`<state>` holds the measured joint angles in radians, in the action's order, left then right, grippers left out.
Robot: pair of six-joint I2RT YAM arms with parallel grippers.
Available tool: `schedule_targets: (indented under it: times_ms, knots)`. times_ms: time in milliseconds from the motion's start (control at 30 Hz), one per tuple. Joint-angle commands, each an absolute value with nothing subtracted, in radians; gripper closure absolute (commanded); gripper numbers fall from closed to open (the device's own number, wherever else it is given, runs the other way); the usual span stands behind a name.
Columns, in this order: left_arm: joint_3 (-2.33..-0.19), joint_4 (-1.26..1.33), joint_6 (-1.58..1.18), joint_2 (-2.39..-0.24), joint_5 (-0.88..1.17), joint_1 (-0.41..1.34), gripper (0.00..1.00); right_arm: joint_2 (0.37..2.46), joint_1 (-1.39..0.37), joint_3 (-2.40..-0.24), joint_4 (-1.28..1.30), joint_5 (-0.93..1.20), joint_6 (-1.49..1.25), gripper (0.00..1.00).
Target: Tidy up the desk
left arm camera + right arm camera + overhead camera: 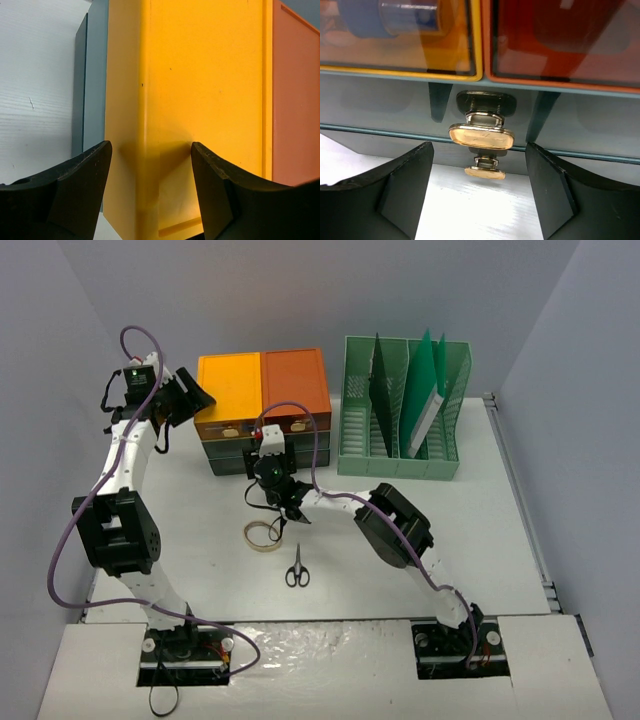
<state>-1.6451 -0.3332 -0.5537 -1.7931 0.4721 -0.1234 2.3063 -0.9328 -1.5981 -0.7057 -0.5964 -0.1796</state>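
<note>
The off-white desk (480, 530) carries a drawer unit (262, 410) with a yellow top half (200, 90) and an orange one (297, 100). My left gripper (192, 400) hangs at the unit's left end. In the left wrist view the left gripper (150, 192) is open, its black fingers (82, 185) framing the yellow corner. My right gripper (270, 462) faces the unit's front, low over the desk. In the right wrist view the right gripper (477, 195) is open, with nothing between its fingers. A gold drawer handle (481, 136) sits just ahead, a second handle (485, 172) below it.
A roll of tape (264, 535) and black-handled scissors (297, 570) lie on the desk in front of the drawer unit. A green slotted file rack (405, 410) with upright folders stands at the back right. Grey walls close in on both sides.
</note>
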Motion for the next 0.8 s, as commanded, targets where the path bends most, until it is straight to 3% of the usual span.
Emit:
schedule_targets:
  times_ms: [0,167,333,400,767]
  knots:
    - [-1.638,-0.508,-0.483,-1.807,0.422,-0.112,0.4,2.293,-0.912,-1.676,-0.91,-0.692,-0.15,0.37]
    - [-1.639,-0.508,-0.479,-1.809,0.422,-0.111,0.4,2.294,-0.907,-1.682,-0.929,-0.741,-0.109,0.57]
    - [-1.631,-0.509,-0.474,-1.806,0.416,-0.112,0.4,2.28,-0.905,-1.687,-0.906,-0.784,-0.088,0.91]
    - [-1.631,-0.511,-0.473,-1.807,0.417,-0.112,0.4,2.267,-0.905,-1.68,-0.888,-0.784,-0.09,1.0]
    - [-1.637,-0.509,-0.477,-1.815,0.414,-0.112,0.4,2.129,-0.957,-1.539,-0.794,-0.778,-0.106,1.0]
